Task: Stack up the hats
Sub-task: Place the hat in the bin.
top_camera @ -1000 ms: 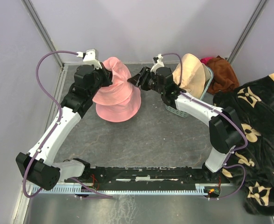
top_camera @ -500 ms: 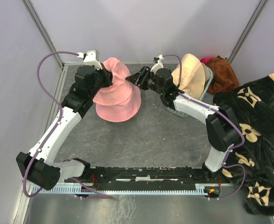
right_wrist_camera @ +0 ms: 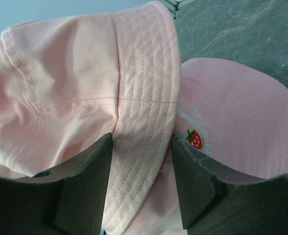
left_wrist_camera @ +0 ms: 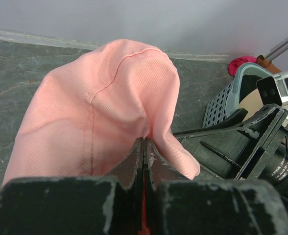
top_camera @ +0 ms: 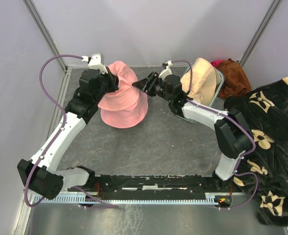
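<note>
On the desk, the biggest thing is the blanket, heaped over the right edge near my right arm's elbow. I have to mind that side when I swing.

Next come the hats. The pink hat hangs in the air at the back, pinched by the left end effector, which is clamped tight on a fold of its crown. Right under it a second pink hat lies flat on the desk. A beige hat sits in the basket, well right of both.

Over the last second my right arm has hardly moved. The right end effector is at the hanging hat's brim. Its wrist camera shows the brim running between the jaws, which stand wide and have not closed. I judge this to be the start of a two-handed spread. Once the right side grips, I can open the hat and lower it over the one below.

Room is tight behind, as the wall stands close to the raised hat. The open desk lies in front of the pink pair, so any pull should go toward me.
</note>
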Controlling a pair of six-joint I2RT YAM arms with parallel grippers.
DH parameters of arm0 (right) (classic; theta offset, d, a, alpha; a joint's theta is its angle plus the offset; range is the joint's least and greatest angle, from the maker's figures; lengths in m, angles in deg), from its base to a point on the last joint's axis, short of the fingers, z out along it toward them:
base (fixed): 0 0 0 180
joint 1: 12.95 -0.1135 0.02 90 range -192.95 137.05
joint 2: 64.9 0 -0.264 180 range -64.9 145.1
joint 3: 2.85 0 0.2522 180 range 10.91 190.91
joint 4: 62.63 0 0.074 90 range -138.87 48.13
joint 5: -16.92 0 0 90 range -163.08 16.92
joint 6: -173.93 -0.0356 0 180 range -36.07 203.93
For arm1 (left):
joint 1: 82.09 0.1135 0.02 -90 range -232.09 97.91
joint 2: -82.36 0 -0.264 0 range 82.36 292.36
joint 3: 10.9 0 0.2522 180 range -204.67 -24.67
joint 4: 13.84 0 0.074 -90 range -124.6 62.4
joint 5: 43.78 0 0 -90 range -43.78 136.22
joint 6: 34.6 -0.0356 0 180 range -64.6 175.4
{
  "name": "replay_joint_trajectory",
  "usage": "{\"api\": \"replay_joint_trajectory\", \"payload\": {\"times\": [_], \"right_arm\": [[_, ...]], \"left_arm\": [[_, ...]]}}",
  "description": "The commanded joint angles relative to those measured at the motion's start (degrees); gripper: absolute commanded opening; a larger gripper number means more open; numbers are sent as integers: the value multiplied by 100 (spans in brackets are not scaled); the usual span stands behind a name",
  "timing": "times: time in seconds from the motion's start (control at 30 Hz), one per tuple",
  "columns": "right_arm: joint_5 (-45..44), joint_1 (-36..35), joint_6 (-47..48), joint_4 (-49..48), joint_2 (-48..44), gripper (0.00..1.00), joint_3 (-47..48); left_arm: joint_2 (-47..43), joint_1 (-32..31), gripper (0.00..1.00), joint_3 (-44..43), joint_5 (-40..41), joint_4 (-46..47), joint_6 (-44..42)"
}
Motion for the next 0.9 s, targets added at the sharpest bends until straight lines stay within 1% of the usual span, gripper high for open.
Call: {"api": "replay_joint_trajectory", "payload": {"times": [0.0, 0.1, 0.17, 0.23, 0.37, 0.43, 0.6, 0.63, 0.67, 0.87], "right_arm": [[157, -32, -241, -550, 108, 58, -23], [214, -27, -386, -708, 164, 54, -38], [197, -27, -420, -775, 160, 49, -93], [175, -26, -431, -791, 138, 39, -110], [110, -35, -396, -750, 78, 24, -176], [27, -39, -332, -654, 10, 22, -225], [-136, -53, -85, -328, -162, 21, -250], [-158, -53, -34, -279, -185, 22, -239], [-175, -61, 4, -228, -210, 22, -227], [-172, -64, 118, -51, -258, 23, -165]], "left_arm": [[14, 18, 3, 17, -144, 273, 171], [29, 16, 3, 14, -140, 273, 170], [11, 23, 3, 27, -129, 271, 171], [-6, 22, 3, 40, -103, 269, 171], [-26, 19, 3, 41, -75, 262, 183], [-41, 25, 3, 48, -51, 258, 187], [-99, 24, 3, 87, 44, 264, 220], [-108, 22, 4, 85, 78, 265, 230], [-123, 21, 9, 77, 119, 255, 244], [-418, 25, 40, 129, 581, 292, 381]]}}
